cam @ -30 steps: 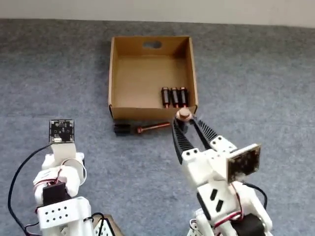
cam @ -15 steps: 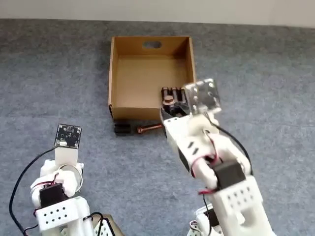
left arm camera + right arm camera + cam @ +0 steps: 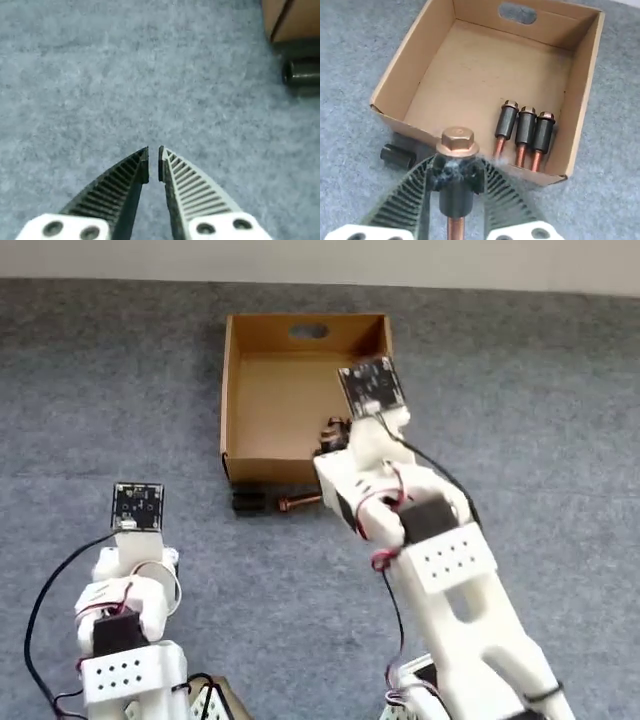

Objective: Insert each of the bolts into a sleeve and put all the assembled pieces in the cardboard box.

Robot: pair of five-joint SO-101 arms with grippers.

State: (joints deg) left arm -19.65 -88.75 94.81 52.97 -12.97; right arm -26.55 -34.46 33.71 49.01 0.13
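Note:
My right gripper is shut on an assembled piece, a black sleeve with a copper bolt through it, head up. It hangs over the front wall of the cardboard box, and the right arm stretches over that wall. Three assembled pieces lie side by side in the box's near right corner. A loose black sleeve and a loose copper bolt lie on the carpet just outside the front wall. My left gripper is shut and holds nothing, low over the carpet, short of the sleeve.
Grey carpet covers the table all round. The box has an oval handle hole in its far wall, and most of its floor is bare. The left arm stands at the near left.
The right arm has swung forward with the assembled piece, from in front of the box to over its front wall. The left arm barely shifted.

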